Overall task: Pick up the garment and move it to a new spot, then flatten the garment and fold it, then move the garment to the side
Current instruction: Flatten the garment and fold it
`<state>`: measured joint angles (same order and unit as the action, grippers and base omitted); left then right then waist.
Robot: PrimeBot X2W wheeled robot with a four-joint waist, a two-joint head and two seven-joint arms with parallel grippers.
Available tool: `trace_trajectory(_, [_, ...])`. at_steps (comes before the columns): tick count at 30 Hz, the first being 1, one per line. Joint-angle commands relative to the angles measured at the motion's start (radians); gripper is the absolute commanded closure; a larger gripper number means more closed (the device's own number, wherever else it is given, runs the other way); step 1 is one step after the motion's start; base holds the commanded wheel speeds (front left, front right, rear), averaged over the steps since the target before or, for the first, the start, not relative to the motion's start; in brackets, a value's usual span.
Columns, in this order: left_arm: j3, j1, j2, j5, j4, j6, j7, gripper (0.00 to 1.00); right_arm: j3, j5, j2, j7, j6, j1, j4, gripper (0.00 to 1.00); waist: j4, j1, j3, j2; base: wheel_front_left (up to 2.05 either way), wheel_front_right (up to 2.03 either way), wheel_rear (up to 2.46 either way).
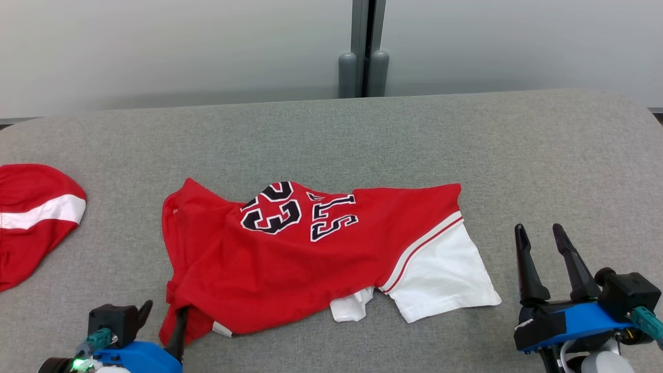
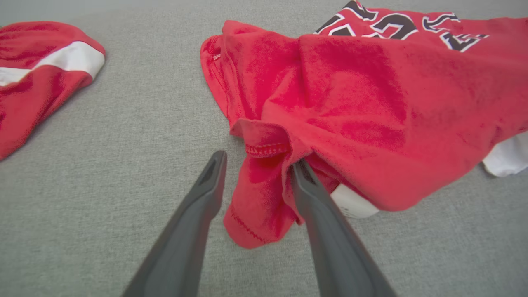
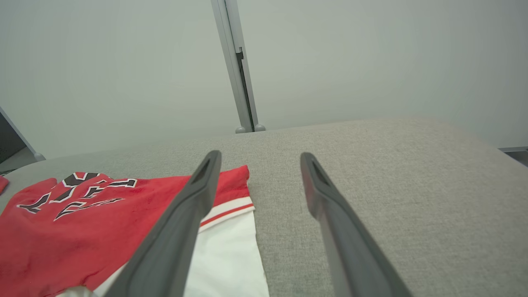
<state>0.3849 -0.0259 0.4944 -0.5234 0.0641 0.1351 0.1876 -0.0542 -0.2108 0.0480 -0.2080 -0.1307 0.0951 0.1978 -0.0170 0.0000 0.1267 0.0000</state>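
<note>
Currently the crumpled red jersey with white sleeves (image 1: pixel 311 259) lies centre on the grey fabric-covered table (image 1: pixel 362 134). Left gripper (image 2: pixel 260 161) spread, straddling its near corner fold; right gripper (image 1: pixel 538 233) spread, empty. Close left deep on the hem before lifting.

The left hand (image 1: pixel 161 322) sits low at the lower left of the head view, its two dark fingers (image 2: pixel 194 214) spread apart and angled forward and down. The right hand (image 1: pixel 538 232) is held at the lower right, fingers parted, pointing away from the robot, with nothing between them.
</note>
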Motion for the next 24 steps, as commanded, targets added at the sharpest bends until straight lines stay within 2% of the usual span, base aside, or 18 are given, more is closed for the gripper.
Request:
trace_trajectory(1, [-0.007, -0.012, 0.000, 0.005, 0.000, 0.007, 0.000, 0.00, 0.001, 0.002, 0.005, 0.002, 0.000, -0.012, 0.001, 0.00, 0.000, 0.0000, -0.001, 0.0000, 0.00, 0.00, 0.00])
trace_trajectory(6, [-0.028, -0.013, 0.003, 0.016, -0.022, 0.045, -0.028, 0.00, -0.004, 0.005, 0.005, 0.003, 0.000, -0.015, -0.001, 0.00, 0.001, 0.0000, -0.004, 0.0000, 0.00, 0.00, 0.00])
trace_trajectory(11, [-0.067, -0.008, -0.033, 0.010, -0.046, 0.075, -0.131, 0.00, -0.008, 0.007, 0.005, 0.006, 0.000, -0.017, -0.006, 0.00, 0.006, 0.0000, -0.007, 0.0000, 0.00, 0.00, 0.00])
trace_trajectory(16, [-0.069, 0.015, -0.065, 0.024, -0.029, 0.087, -0.200, 0.00, -0.012, 0.009, 0.005, 0.013, 0.000, -0.015, -0.008, 0.00, 0.011, 0.0000, -0.012, 0.0000, 0.00, 0.00, 0.00])
trace_trajectory(24, [-0.059, -0.010, -0.094, 0.025, -0.045, 0.099, -0.244, 0.00, -0.020, 0.010, 0.005, 0.022, 0.000, -0.025, -0.019, 0.00, 0.016, 0.0000, -0.020, 0.0000, 0.00, 0.00, 0.00])
